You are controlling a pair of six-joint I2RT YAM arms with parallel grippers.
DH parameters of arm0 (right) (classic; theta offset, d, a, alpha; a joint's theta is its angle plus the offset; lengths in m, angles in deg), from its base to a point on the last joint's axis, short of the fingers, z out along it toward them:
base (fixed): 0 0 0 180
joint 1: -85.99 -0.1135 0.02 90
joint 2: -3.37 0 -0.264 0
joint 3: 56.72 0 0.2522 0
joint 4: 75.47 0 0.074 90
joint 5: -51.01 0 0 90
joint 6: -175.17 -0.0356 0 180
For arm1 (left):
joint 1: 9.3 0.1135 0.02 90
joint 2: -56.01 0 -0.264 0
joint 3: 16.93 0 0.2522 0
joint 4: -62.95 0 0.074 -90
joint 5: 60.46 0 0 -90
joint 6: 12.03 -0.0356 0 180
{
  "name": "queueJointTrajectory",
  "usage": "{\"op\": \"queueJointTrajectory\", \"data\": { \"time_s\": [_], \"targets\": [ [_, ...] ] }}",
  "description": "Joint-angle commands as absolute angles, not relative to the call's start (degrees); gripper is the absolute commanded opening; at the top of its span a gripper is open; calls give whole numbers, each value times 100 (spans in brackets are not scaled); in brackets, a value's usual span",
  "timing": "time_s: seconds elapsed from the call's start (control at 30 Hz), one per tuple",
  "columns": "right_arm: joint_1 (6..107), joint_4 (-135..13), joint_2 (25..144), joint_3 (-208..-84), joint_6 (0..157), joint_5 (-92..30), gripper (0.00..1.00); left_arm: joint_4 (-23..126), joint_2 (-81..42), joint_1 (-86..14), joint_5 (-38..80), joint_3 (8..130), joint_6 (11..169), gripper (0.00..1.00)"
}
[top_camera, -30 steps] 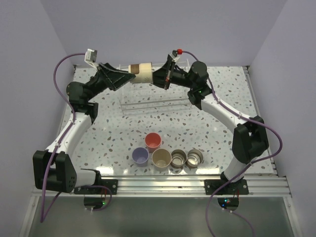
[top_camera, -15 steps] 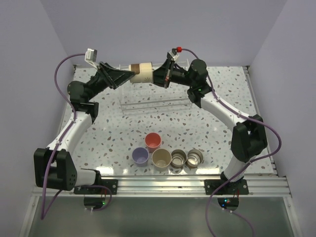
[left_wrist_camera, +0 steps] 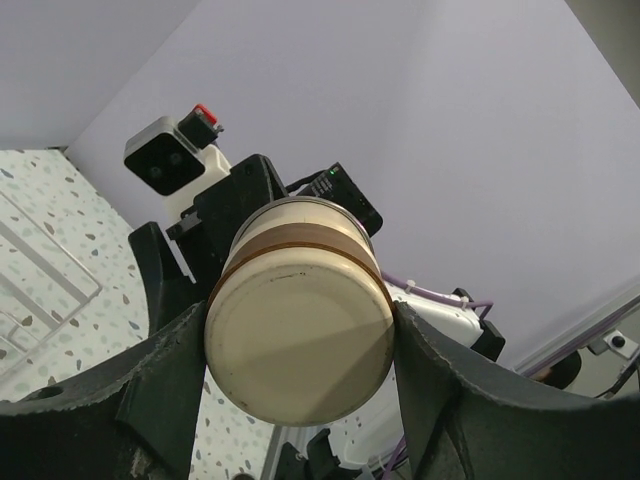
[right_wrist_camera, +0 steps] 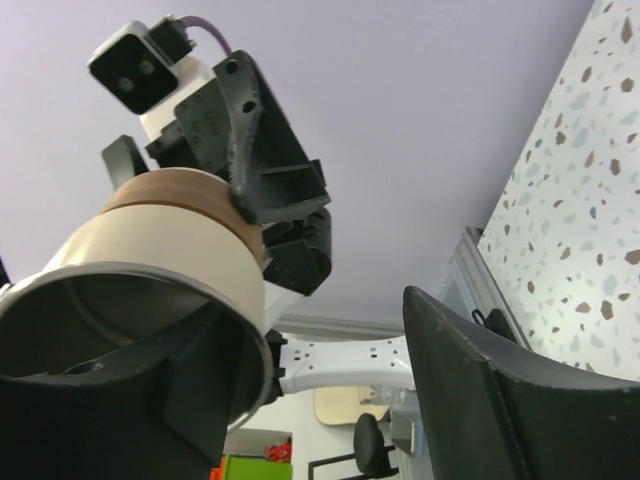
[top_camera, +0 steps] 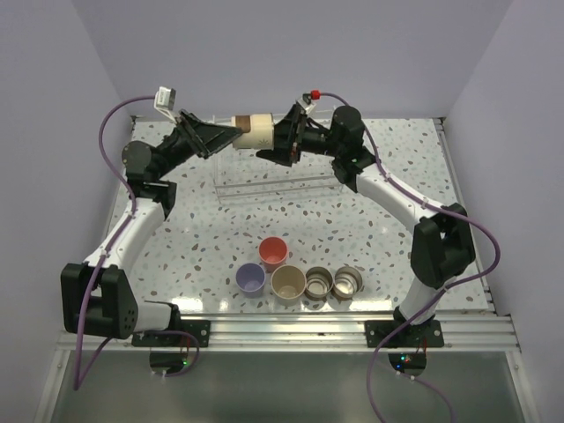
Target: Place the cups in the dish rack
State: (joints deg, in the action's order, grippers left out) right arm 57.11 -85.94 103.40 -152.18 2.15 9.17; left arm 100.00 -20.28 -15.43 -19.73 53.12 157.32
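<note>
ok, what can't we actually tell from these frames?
- Right wrist: whether the right gripper touches the held cup; one finger sits inside its mouth, and the rim hides contact.
- Left wrist: the cup's base fills the left gripper, hiding the cup's mouth.
- Top view: the dish rack's back edge, covered by that cup and both grippers.
- Top view: insides of the two steel cups, too small.

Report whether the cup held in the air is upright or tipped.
Tipped on its side: the cup lies level, base facing the left pincer, mouth facing the right pincer.
</note>
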Motion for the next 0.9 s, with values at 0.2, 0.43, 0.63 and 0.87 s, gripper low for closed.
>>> {"op": "queueJointTrajectory", "data": {
  "time_s": [0.2,0.43,0.63,0.87],
  "targets": [
    [5935,-7674,10067,-15161,879,689,72,9736,-2186,-1563,-1950,5879,15426,0],
    [6699,-7349,9645,-14783,950,680,72,9078,-2502,-1563,-2047,6414,14996,0],
    [7237,-6227,9372,-14870,1624,636,72,7321,-2818,-1563,-1968,7301,13505,0],
    [7254,-4862,9030,-14836,2540,206,72,3441,-3521,-1563,-803,9103,11174,0]
  ]
}}
